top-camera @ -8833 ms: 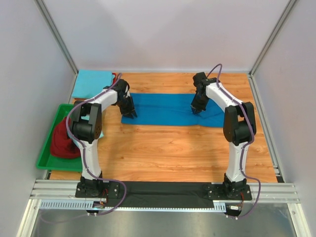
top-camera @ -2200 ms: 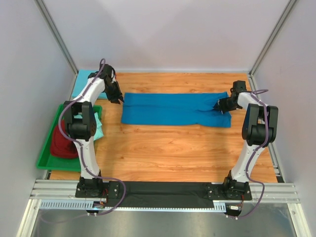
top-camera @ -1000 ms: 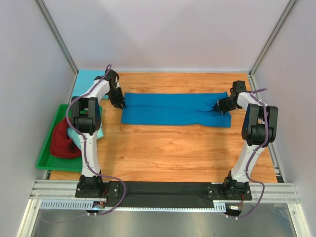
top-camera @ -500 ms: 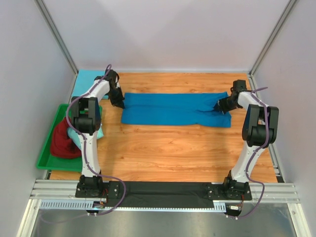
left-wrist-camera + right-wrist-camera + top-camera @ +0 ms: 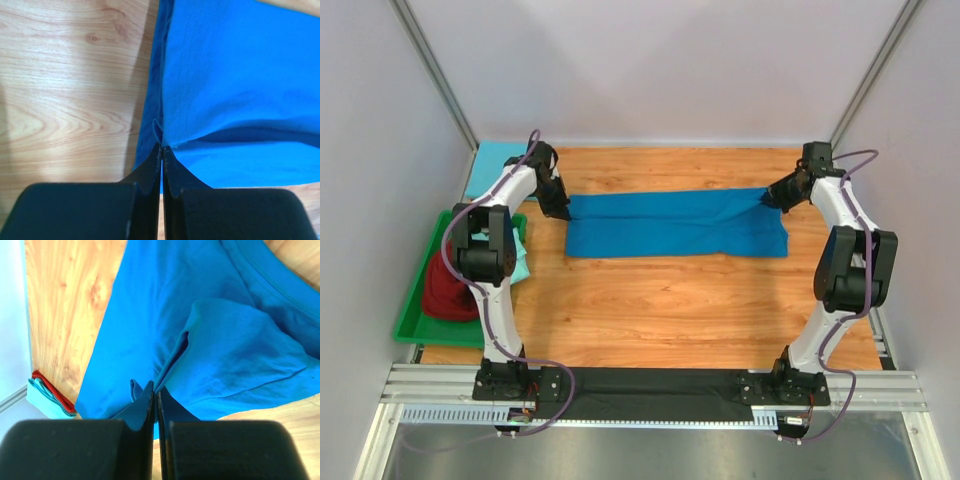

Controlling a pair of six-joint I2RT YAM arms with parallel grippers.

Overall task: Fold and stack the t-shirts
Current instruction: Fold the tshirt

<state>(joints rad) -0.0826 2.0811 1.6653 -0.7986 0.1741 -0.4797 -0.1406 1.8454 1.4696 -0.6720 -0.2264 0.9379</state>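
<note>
Between the pressed-together tips of the left claw sits a pinched edge of the royal blue t-shirt. The right claw pinches its opposite end, and the shirt lies stretched over the tabletop between both claws.

At the left of the top view, we find the left arm hiding part of the maroon shirt and tray. In both wrist views the blue shirt runs off-frame. The bottom edge crops the left gripper and right gripper.
</note>
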